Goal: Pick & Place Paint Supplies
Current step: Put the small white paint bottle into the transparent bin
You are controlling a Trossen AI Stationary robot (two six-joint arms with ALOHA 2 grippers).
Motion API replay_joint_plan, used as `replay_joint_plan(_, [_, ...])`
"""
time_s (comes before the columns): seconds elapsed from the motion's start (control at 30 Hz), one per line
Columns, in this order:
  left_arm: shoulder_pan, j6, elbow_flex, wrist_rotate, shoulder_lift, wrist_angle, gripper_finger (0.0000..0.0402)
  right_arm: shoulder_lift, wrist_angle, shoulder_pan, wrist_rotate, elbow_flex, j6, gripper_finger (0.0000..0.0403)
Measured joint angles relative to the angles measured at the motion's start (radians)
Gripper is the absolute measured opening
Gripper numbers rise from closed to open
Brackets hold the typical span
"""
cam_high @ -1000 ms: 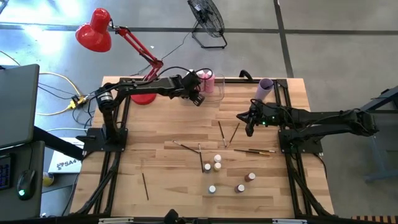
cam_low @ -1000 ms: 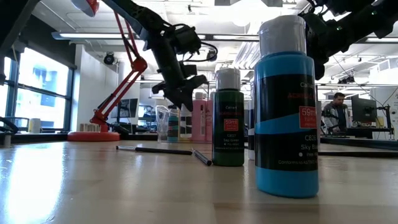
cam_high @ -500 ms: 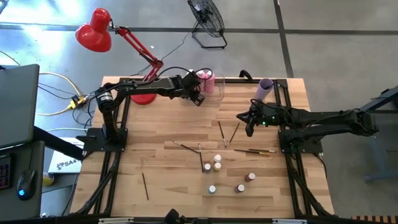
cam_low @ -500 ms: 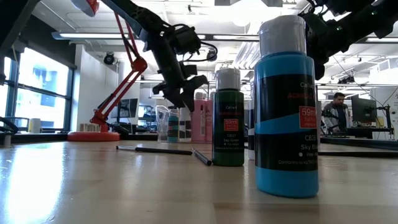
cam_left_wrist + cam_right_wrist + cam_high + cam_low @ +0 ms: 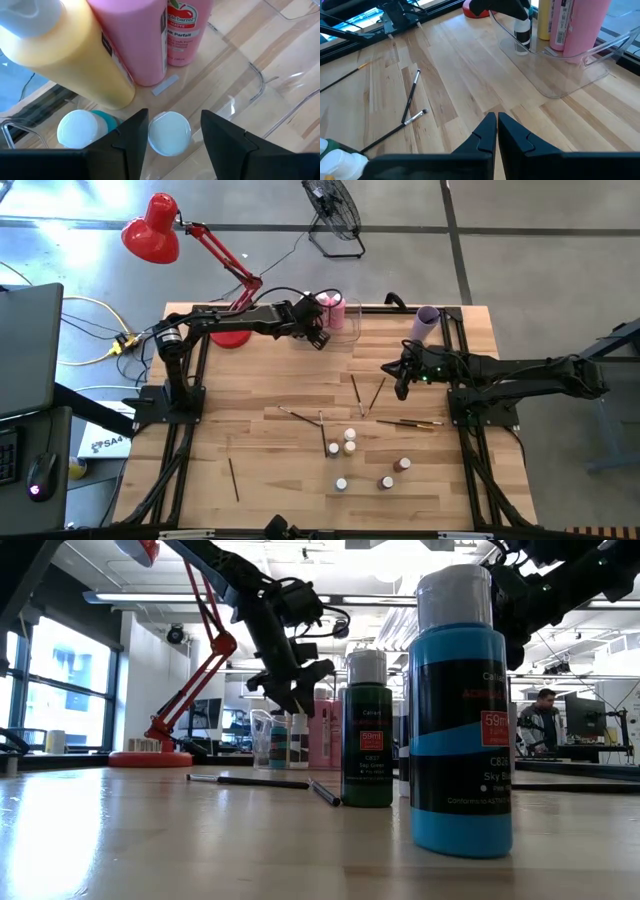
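Item, left gripper (image 5: 170, 142): I have its fingers spread above a small white-capped bottle (image 5: 170, 132) standing inside the clear bin (image 5: 260, 85), not gripping it. Same bin: pink paint bottle (image 5: 142, 40), yellow-orange bottle (image 5: 65, 55), teal white-capped bottle (image 5: 80, 130). Item, right gripper (image 5: 496, 131): fingers pressed together, empty, hovering mid-table. Outside the bin: paintbrushes (image 5: 355, 395) and small white-capped bottles (image 5: 350, 442) on the table (image 5: 260, 380).
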Motion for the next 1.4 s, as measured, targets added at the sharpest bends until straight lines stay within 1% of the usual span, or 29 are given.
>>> replay_joint_plan(0.43, [0.000, 0.045, 0.003, 0.000, -0.013, 0.000, 0.0180, 0.000, 0.000, 0.000, 0.000, 0.000, 0.000, 0.0008])
replay_joint_plan(0.53, [0.000, 0.045, 0.026, 0.002, -0.014, -0.028, 0.0180, 0.000, 0.000, 0.000, 0.000, 0.000, 0.000, 0.0008])
replay_joint_plan(0.7, [0.000, 0.045, 0.098, 0.015, -0.017, -0.083, 0.0180, 0.000, 0.000, 0.000, 0.000, 0.000, 0.000, 0.0008])
replay_joint_plan(0.83, [-0.001, 0.046, 0.143, 0.070, -0.017, -0.134, 0.0180, 0.000, 0.000, 0.000, 0.000, 0.000, 0.000, 0.0008])
replay_joint_plan(0.93, [-0.001, 0.055, 0.153, 0.137, -0.017, -0.168, 0.0180, 0.000, 0.000, 0.000, 0.000, 0.000, 0.000, 0.0008])
replay_joint_plan(1.0, [-0.001, 0.077, 0.156, 0.158, -0.017, -0.177, 0.0175, 0.000, 0.000, 0.000, 0.000, 0.000, 0.000, 0.0008])
replay_joint_plan(1.07, [-0.003, 0.098, 0.156, 0.176, -0.017, -0.186, 0.0162, 0.000, 0.000, 0.000, 0.000, 0.000, 0.000, 0.0008])
replay_joint_plan(1.13, [-0.003, 0.124, 0.156, 0.184, -0.017, -0.192, 0.0141, 0.000, 0.000, 0.000, 0.000, 0.000, 0.000, 0.0008])
replay_joint_plan(1.23, [-0.003, 0.153, 0.156, 0.206, -0.017, -0.189, 0.0100, 0.000, 0.000, 0.000, 0.000, 0.000, 0.000, 0.0008])
replay_joint_plan(1.4, [-0.001, 0.235, 0.156, 0.278, -0.017, -0.192, 0.0024, 0.000, 0.000, 0.000, 0.000, 0.000, 0.008, 0.0008])
